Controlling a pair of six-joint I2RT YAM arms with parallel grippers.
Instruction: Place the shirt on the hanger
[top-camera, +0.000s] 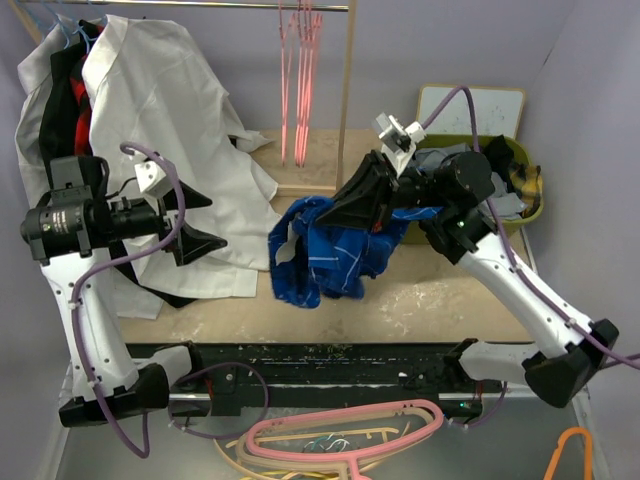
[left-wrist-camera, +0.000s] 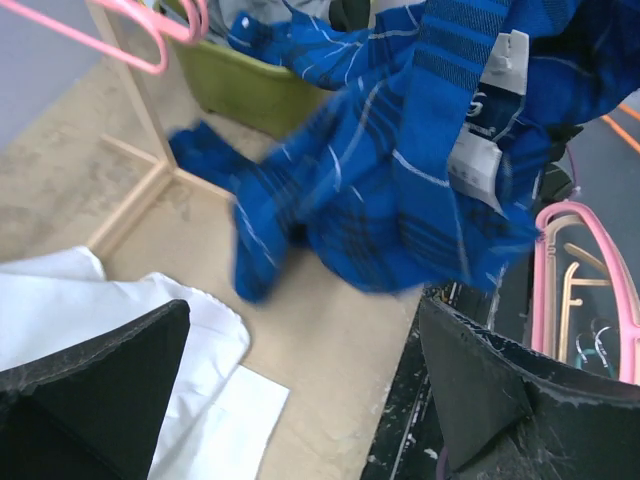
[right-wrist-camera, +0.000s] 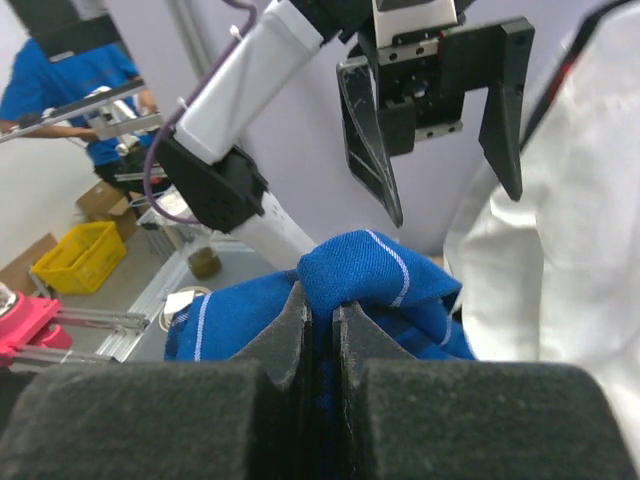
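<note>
Top external view: shirt held up, hanging not yet begun.
Right gripper (top-camera: 342, 214) pinches a fold of the soft royal-blue checked shirt (top-camera: 330, 255) above the table (top-camera: 450, 300). Left gripper (top-camera: 205, 222) hovers spread and empty, while the thin pink triangular hanger (top-camera: 298, 90) hangs untouched (on the rail (top-camera: 230, 5)).

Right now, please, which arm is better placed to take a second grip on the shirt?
Probably left: the left gripper is open, facing the shirt; the right gripper is shut on it.

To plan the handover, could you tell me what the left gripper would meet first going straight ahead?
Probably the shirt, hanging from the right gripper directly ahead of the left gripper; depth is unclear.
</note>
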